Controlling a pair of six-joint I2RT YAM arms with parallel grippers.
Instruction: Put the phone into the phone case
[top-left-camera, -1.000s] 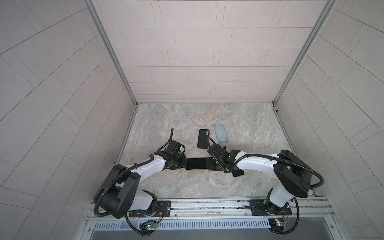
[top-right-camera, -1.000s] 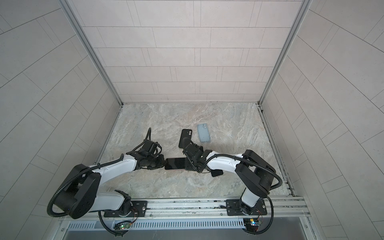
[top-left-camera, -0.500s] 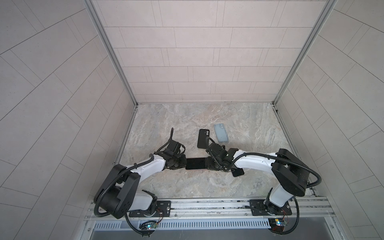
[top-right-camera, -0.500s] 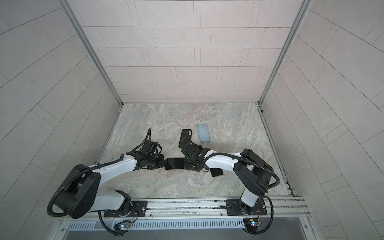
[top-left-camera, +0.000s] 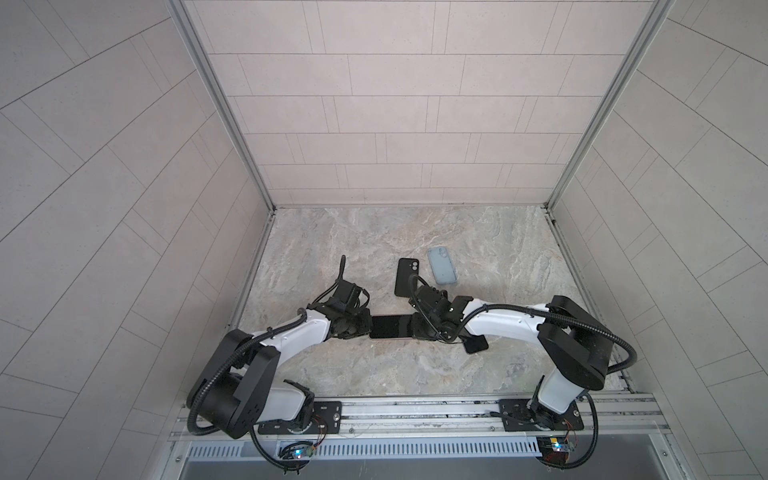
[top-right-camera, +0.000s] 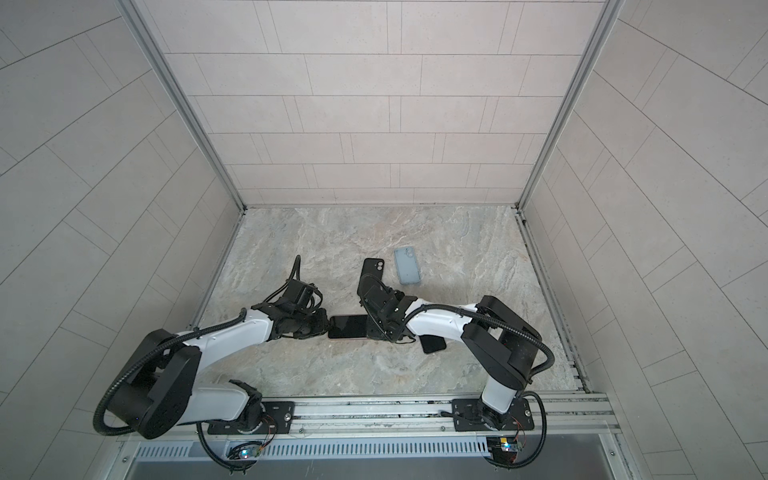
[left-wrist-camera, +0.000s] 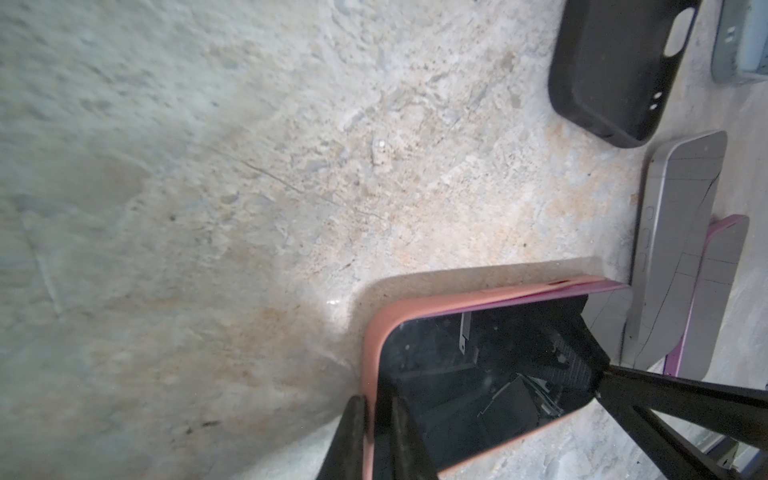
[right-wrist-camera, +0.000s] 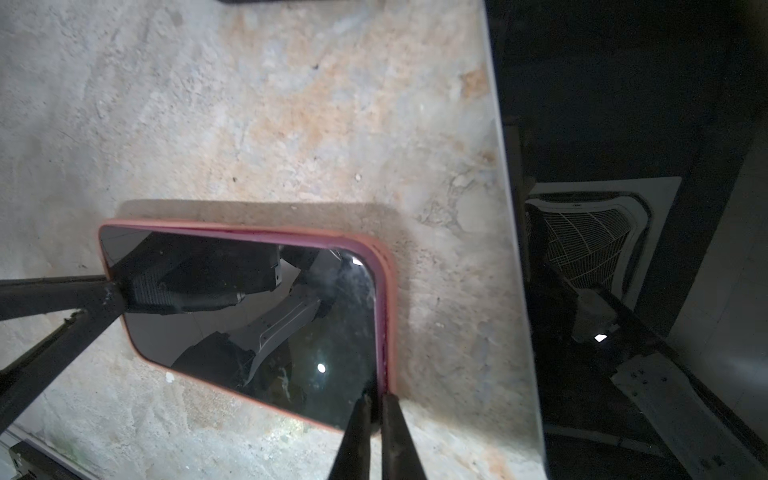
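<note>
Salmon-pink silicone framing dark glass: phone (top-left-camera: 390, 327) lying screen-up inside phone case (left-wrist-camera: 371, 357), flat on the marble table (top-left-camera: 374, 374), midway between the two arms. Long axis running side to side in both top views, one short end toward each arm. Left hand (left-wrist-camera: 374, 434) pressed nearly together, pinching the case rim at its own short end, one finger outside the pink lip and one on the glass side. Right hand (right-wrist-camera: 374, 430) likewise nipped onto the rim at the opposite short end. Neither arm nearer than the other, each right at its end. Along one long edge, seen from the left wrist, a purple strip showing beside the pink lip toward the right hand's corner: probably the phone's own side not quite seated there, though hard to tell. Judged nearly done, with likely only pressing down and easing the lip over that edge left. Calls for force across the long axis, not along it; pulling from both ends likely to stretch the lip off. Black case (top-left-camera: 405, 277) and blue-grey case (top-left-camera: 442, 266) lying further back, apart from the grip; another dark phone (top-left-camera: 476, 343) just beside the right arm, untouched.
</note>
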